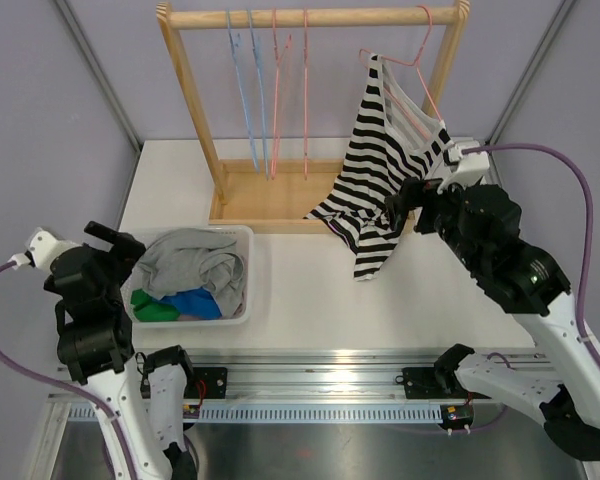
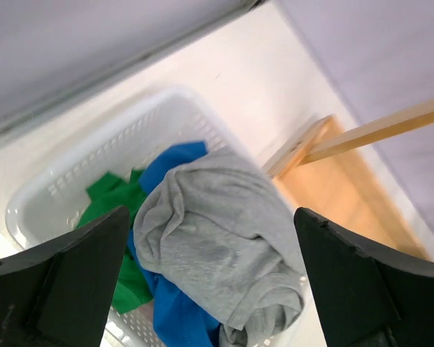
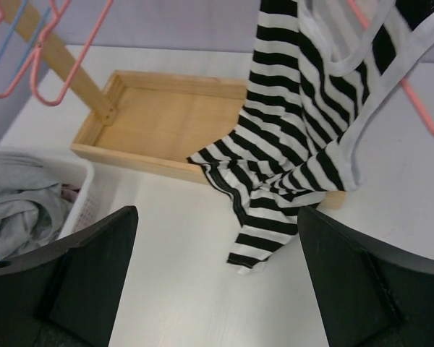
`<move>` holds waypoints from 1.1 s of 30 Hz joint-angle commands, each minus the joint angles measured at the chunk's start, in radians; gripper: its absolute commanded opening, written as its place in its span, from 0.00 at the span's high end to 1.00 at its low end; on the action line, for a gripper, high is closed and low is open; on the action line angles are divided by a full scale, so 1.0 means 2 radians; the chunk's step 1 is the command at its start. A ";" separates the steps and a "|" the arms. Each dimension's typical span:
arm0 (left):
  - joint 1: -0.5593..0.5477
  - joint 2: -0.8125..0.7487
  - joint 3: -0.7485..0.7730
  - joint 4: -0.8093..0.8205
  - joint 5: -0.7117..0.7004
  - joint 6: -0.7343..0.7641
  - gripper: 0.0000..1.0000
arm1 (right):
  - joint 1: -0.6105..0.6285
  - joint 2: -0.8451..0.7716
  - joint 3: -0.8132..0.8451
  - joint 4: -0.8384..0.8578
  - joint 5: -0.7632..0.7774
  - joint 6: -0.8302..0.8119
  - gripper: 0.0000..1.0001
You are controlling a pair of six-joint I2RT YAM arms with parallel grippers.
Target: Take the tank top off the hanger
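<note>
A black-and-white striped tank top (image 1: 373,175) hangs from a pink hanger (image 1: 412,62) at the right end of the wooden rack's rail (image 1: 310,17). Its lower hem drapes onto the table. It also shows in the right wrist view (image 3: 296,137) with a pink hanger arm (image 3: 419,108) through its strap. My right gripper (image 3: 217,289) is open and empty, close to the top's right side and above the table near its hem. My left gripper (image 2: 210,289) is open and empty above the white basket (image 2: 54,184).
The basket (image 1: 252,262) at left holds grey (image 1: 195,262), blue (image 1: 192,303) and green (image 1: 150,306) clothes. Two blue hangers (image 1: 248,90) and two pink hangers (image 1: 290,90) hang empty on the rail. The rack's wooden base tray (image 1: 270,195) lies behind the hem.
</note>
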 commanded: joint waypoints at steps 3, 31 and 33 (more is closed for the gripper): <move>-0.011 -0.015 0.050 0.034 0.127 0.085 0.01 | -0.004 0.087 0.118 -0.020 0.097 -0.067 0.01; -0.193 -0.051 -0.006 0.070 0.183 0.157 0.01 | -0.180 0.460 0.569 -0.152 -0.141 -0.156 0.68; -0.193 -0.054 -0.011 0.074 0.186 0.156 0.01 | -0.181 0.466 0.586 -0.157 -0.146 -0.151 0.83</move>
